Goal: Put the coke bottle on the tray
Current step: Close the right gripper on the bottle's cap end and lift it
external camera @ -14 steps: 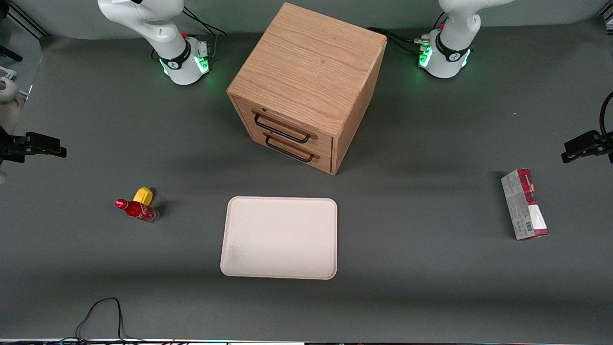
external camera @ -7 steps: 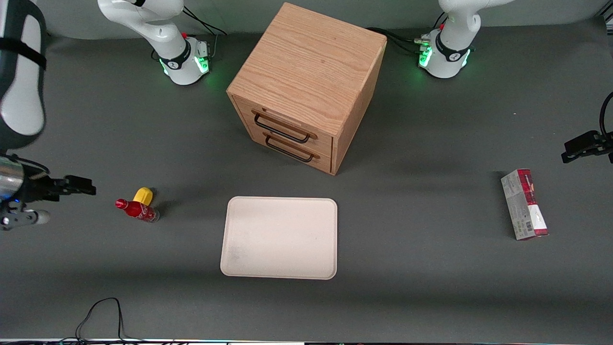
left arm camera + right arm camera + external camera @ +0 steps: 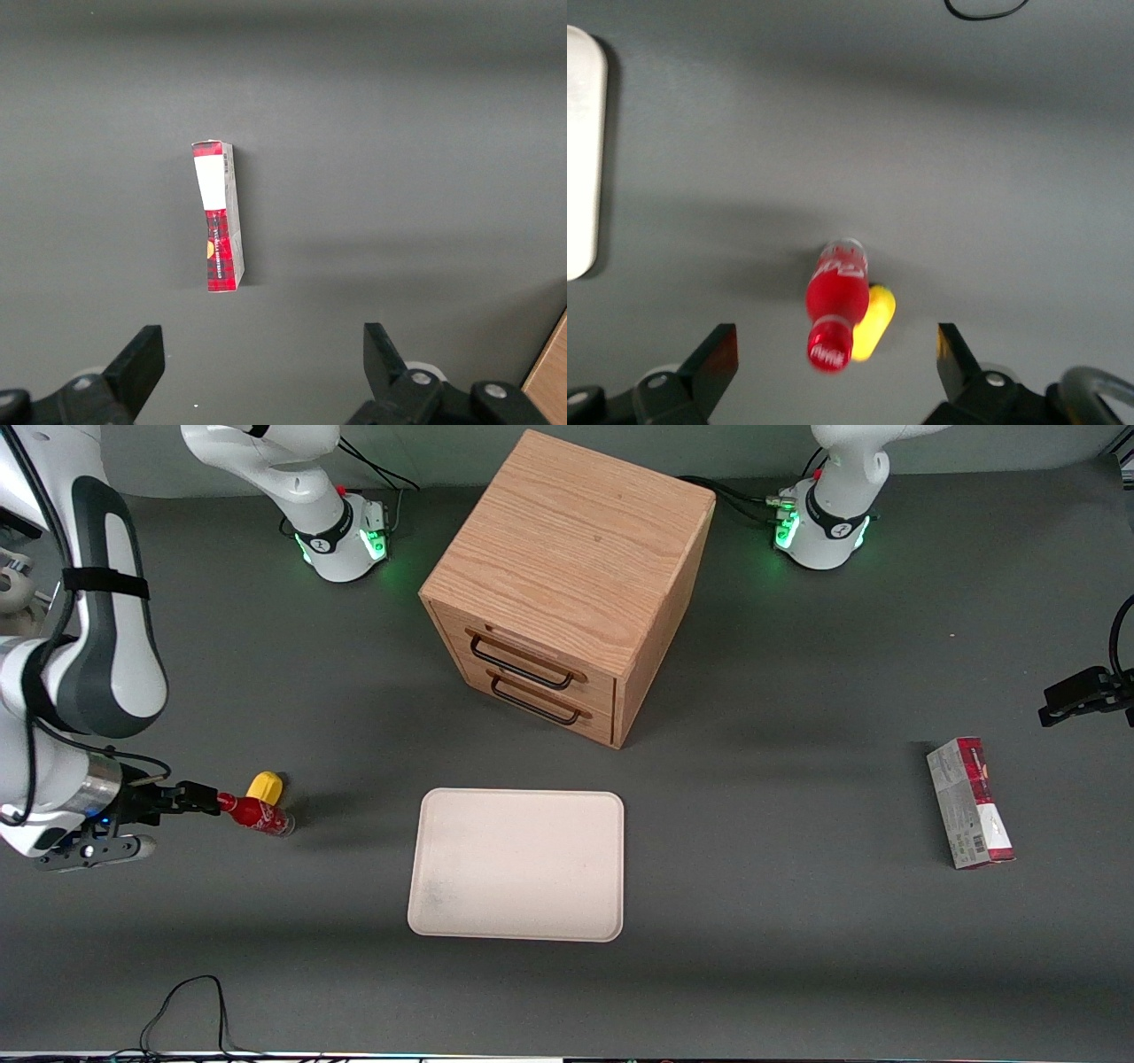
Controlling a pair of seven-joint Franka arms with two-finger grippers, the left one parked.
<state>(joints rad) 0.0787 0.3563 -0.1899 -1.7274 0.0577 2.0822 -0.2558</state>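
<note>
The grey tabletop [image 3: 797, 921] is seen carrying, from largest down, a wooden two-drawer box [image 3: 567, 584], the cream tray [image 3: 518, 864], a red-and-grey carton [image 3: 970, 803] toward the parked arm's end, and, toward the working arm's end, the coke bottle [image 3: 254, 814] with a small yellow rounded object [image 3: 264, 786] touching its side. The tray is found bare, well apart from the bottle, so the placing is judged not yet begun. The bottle is laid flat, its long axis running roughly along the tabletop's length, red cap turned to the working arm's end and base turned to the tray. The claw [image 3: 182, 806] is held high over the bottle, above the tabletop, and in the wrist view the claw [image 3: 837, 367] is shown spread wide with nothing gripped, the bottle [image 3: 837, 314] lying between its fingers [image 3: 713, 359] lengthwise, cap nearest the camera. A grasp across the bottle's body is judged to be needed, and the yellow object could be pinched along with it.
</note>
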